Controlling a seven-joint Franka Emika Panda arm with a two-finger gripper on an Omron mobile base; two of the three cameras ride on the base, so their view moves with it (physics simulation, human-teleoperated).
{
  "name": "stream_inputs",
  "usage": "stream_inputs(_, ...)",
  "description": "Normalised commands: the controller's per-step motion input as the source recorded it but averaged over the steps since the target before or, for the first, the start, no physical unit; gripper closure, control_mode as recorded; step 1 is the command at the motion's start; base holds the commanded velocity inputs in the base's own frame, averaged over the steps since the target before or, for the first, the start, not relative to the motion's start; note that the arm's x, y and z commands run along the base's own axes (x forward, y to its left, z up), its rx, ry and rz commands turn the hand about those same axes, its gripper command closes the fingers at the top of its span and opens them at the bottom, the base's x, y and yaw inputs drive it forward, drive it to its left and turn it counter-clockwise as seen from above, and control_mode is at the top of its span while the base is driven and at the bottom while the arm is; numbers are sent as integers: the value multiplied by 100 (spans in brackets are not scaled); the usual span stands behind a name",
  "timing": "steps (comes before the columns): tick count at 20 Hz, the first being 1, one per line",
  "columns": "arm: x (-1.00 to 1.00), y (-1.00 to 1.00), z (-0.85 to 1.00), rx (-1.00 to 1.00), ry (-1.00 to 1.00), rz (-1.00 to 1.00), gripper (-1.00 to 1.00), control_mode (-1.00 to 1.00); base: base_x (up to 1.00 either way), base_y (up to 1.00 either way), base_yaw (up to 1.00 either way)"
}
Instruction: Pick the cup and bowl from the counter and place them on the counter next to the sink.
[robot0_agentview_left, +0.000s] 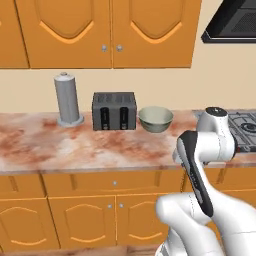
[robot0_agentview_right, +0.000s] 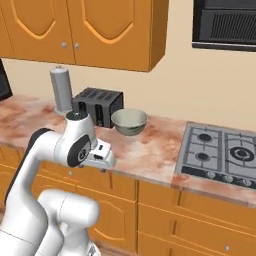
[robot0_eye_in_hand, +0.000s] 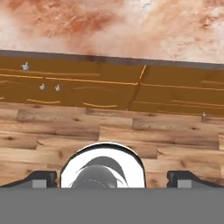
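Nearest the lens, the jaws (robot0_eye_in_hand: 112, 178) stand spread wide and grasp nothing, hanging over the tabletop (robot0_agentview_left: 75, 145) edge. Well beyond them, toward the wall, the bowl (robot0_agentview_left: 156, 119) sits on the tabletop, just beside a toaster (robot0_agentview_left: 114, 111); past that stands a grey canister (robot0_agentview_left: 68, 99).

White rounded arm (robot0_agentview_left: 207, 150), dark joint bands, glossy shell
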Motion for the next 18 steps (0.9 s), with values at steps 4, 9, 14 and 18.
stream_inputs(4, 0, 0, 0, 0, 0, 0, -100, 100, 84, -35, -25)
stream_inputs(9, 0, 0, 0, 0, 0, 0, -100, 100, 54, -27, -51)
stream_inputs(14, 0, 0, 0, 0, 0, 0, -100, 100, 9, -4, -21)
stream_inputs(18, 0, 0, 0, 0, 0, 0, -100, 100, 0, 0, 0)
